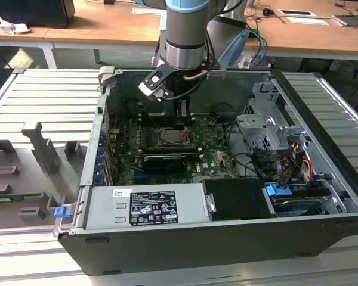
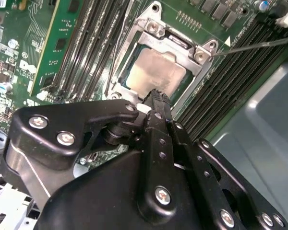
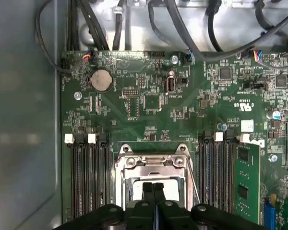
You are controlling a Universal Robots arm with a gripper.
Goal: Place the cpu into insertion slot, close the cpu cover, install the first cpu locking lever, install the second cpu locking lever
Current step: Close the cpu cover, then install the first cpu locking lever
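The cpu (image 2: 158,72) lies flat in the insertion slot (image 1: 176,138), its pale tan face showing through the window of the cpu cover (image 2: 201,50), which rests down around it. My black gripper (image 2: 157,96) hangs just above one edge of that silver frame, fingers pressed together with nothing between them. In the first wrist view the gripper (image 3: 153,188) overlaps the cpu cover (image 3: 151,163) and part of the cpu (image 3: 134,191). A thin wire locking lever (image 2: 252,44) sticks out from a socket corner and runs slanted beside the socket (image 3: 195,184). The arm's gripper (image 1: 182,112) stands over the motherboard.
Long black memory slots (image 3: 89,177) flank the socket on both sides. Cables (image 3: 192,28) run along the case wall beyond the board. A grey power supply (image 1: 149,205) and a drive cage (image 1: 265,125) crowd the open case. A green card (image 3: 245,182) stands close by.
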